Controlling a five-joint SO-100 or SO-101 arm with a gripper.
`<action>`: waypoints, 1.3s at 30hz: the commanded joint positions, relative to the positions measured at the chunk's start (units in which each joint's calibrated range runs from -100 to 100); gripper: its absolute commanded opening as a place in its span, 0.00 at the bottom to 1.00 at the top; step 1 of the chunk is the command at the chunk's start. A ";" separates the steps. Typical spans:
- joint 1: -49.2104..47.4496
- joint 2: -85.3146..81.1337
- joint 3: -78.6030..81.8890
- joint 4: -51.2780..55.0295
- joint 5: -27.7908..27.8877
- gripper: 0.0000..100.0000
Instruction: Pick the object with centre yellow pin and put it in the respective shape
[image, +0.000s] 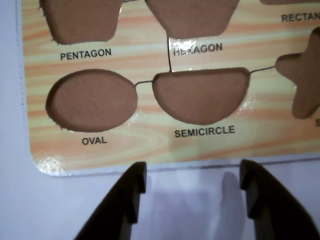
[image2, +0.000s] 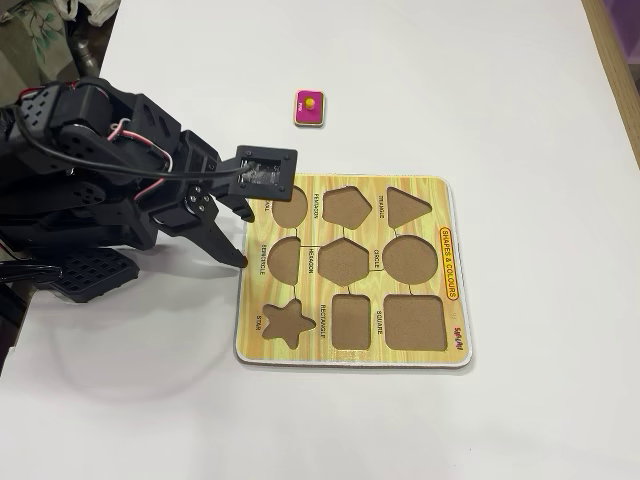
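Probably light, stiff and too flat to pinch by its edges, the pink piece (image2: 310, 108) is best taken at its yellow knob (image2: 310, 102) by the spread, empty fingers (image: 192, 182).

A white table (image2: 420, 90) is carrying the yellow board (image2: 440, 190). In the board, empty brown cutouts are showing: oval (image: 92, 100), semicircle (image: 200, 95), pentagon (image: 80, 17), hexagon (image: 192, 17), star (image2: 286, 322), triangle (image2: 405, 205), circle (image2: 410, 259) and square (image2: 414, 322).
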 joint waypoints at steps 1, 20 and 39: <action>-0.04 5.99 -8.00 -0.30 -0.22 0.21; -5.22 55.78 -54.32 0.74 0.51 0.21; -32.76 80.38 -83.99 15.26 0.35 0.21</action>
